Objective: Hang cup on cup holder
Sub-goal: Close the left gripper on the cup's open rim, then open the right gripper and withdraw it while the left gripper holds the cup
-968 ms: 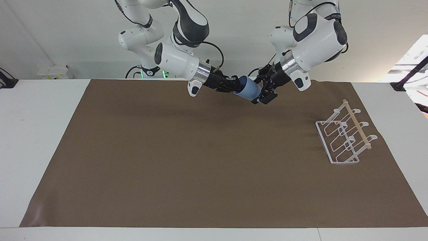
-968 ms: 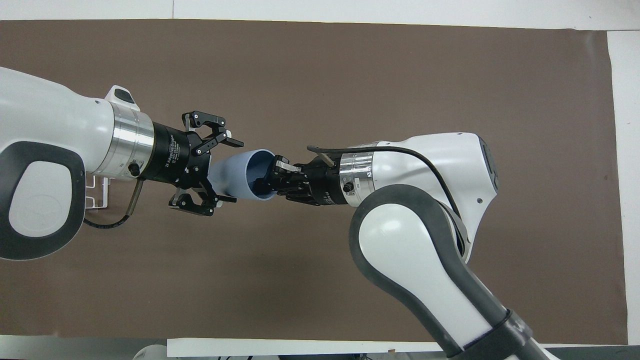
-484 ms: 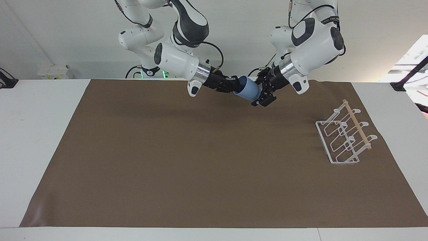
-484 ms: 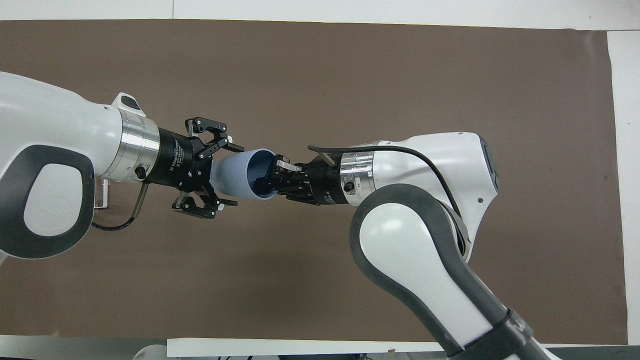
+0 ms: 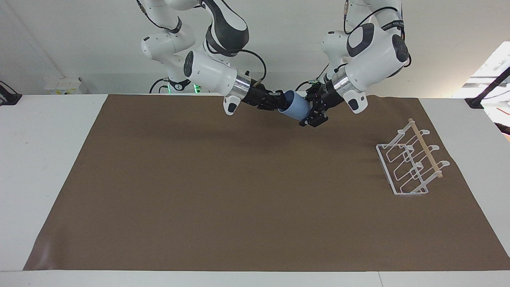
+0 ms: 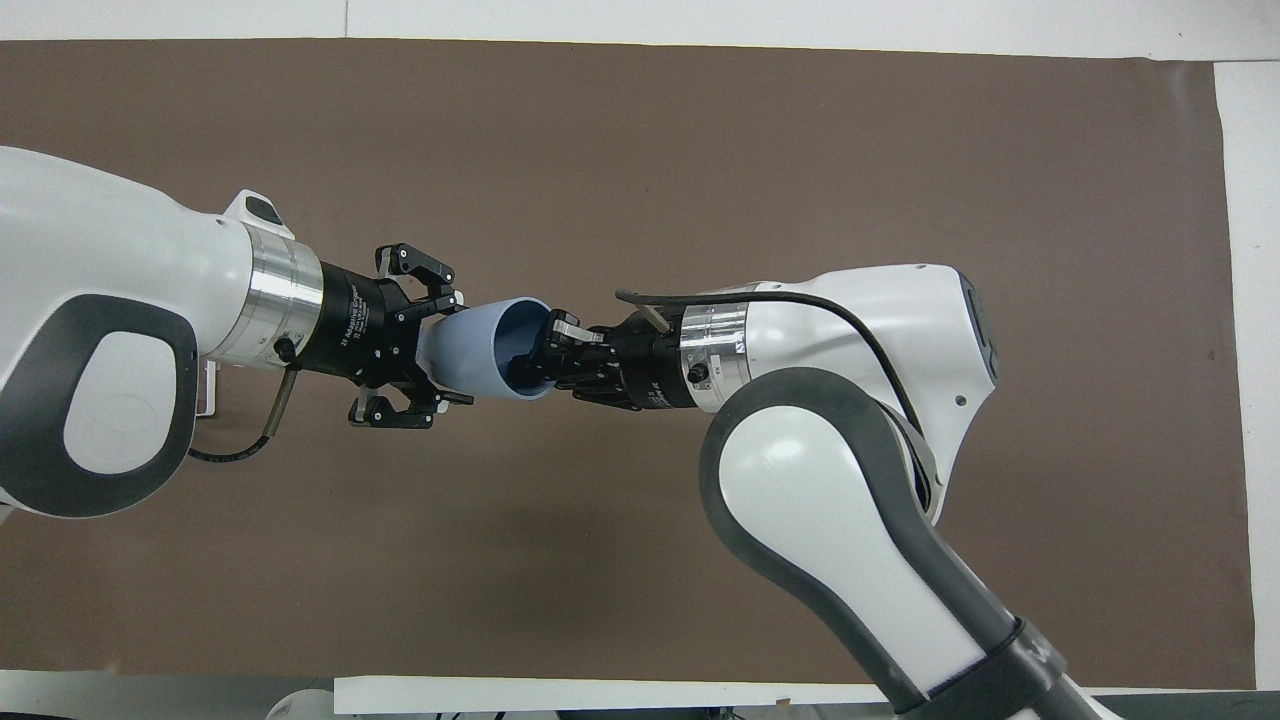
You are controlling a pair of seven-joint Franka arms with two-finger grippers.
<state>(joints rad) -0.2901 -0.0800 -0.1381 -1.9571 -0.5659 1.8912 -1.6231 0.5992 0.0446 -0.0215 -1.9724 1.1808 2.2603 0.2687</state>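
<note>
The cup, smooth pale blue and tapered, lies on its side in the air over the brown mat; we see its mouth facing the right hand, clamped on the rim, its base between the left hand's closing fingers, well apart from the cup holder.

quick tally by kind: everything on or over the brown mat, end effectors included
Small light-blue plastic tumbler, held in the air over the mat: 1
White wire cup rack with a thin wooden rod, toward the left arm's end: 1
Brown mat: 1
End effectors, left and right, both at the tumbler: 2
Total: 5
</note>
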